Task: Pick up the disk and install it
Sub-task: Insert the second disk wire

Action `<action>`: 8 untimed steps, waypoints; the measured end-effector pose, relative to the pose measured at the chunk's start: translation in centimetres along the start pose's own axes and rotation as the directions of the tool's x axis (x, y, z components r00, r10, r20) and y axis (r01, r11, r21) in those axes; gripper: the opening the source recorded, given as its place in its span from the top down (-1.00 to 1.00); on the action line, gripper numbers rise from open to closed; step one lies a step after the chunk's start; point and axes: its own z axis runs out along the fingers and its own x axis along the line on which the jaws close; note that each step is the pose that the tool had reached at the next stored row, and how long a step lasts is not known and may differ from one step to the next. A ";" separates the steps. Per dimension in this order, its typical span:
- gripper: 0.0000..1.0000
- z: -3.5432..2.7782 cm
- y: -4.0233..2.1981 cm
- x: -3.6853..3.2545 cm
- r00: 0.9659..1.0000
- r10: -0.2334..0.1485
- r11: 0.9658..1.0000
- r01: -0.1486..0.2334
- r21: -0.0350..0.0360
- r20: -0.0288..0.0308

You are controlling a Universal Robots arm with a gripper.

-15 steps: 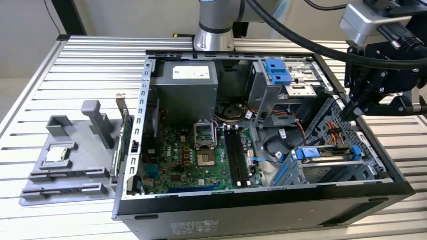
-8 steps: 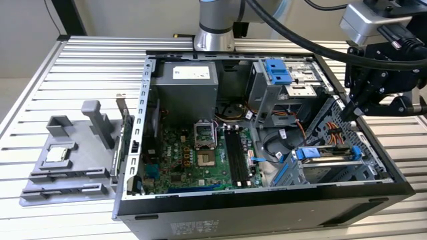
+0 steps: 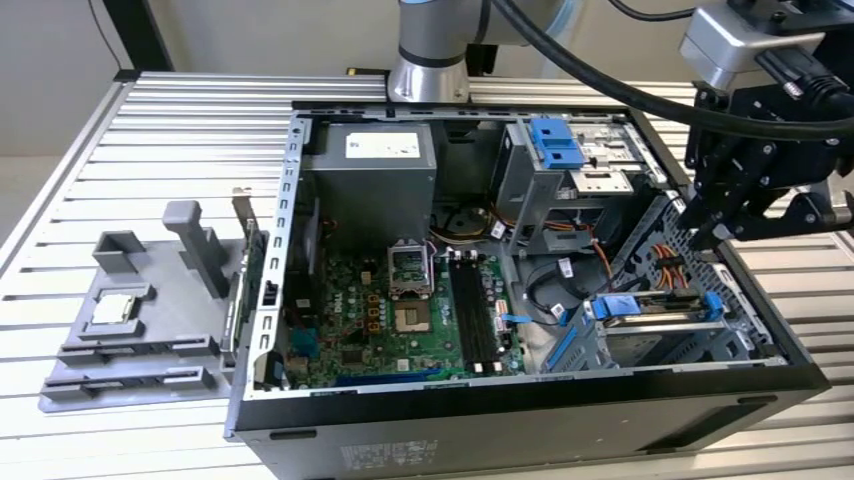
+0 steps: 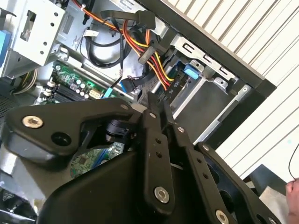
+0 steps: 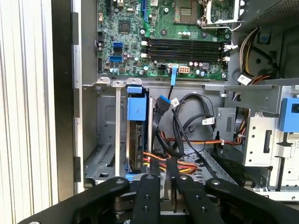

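Note:
The disk [image 3: 657, 304] stands on edge in the lower drive bay at the case's front corner on the exterior view's right, its blue rail bracket [image 3: 617, 306] facing up. In both wrist views it shows edge-on as the disk [image 5: 137, 147] [image 4: 175, 87] between the bay's metal walls. My gripper [image 3: 697, 240] hangs just above the case beside that bay, over the bundle of coloured cables. Its fingers [image 5: 150, 186] lie close together, shut, with nothing between them. In the second wrist view the gripper [image 4: 156, 100] points towards the cables next to the disk.
The open computer case [image 3: 534, 400] holds a green motherboard [image 3: 387, 310], a power supply [image 3: 374, 175] and an upper drive cage with a blue latch [image 3: 554, 143]. A grey fixture [image 3: 134, 330] carrying a small silver chip [image 3: 114, 308] lies at the exterior view's left. A hand [image 4: 292, 187] is nearby.

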 end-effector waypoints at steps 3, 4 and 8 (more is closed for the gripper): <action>1.00 -0.01 0.00 -0.09 1.000 -0.004 1.000 0.004 -0.001 -0.013; 1.00 -0.01 -0.01 -0.09 1.000 -0.007 1.000 0.007 -0.001 -0.030; 1.00 0.03 -0.02 -0.48 0.995 -0.014 1.000 0.014 0.001 -0.103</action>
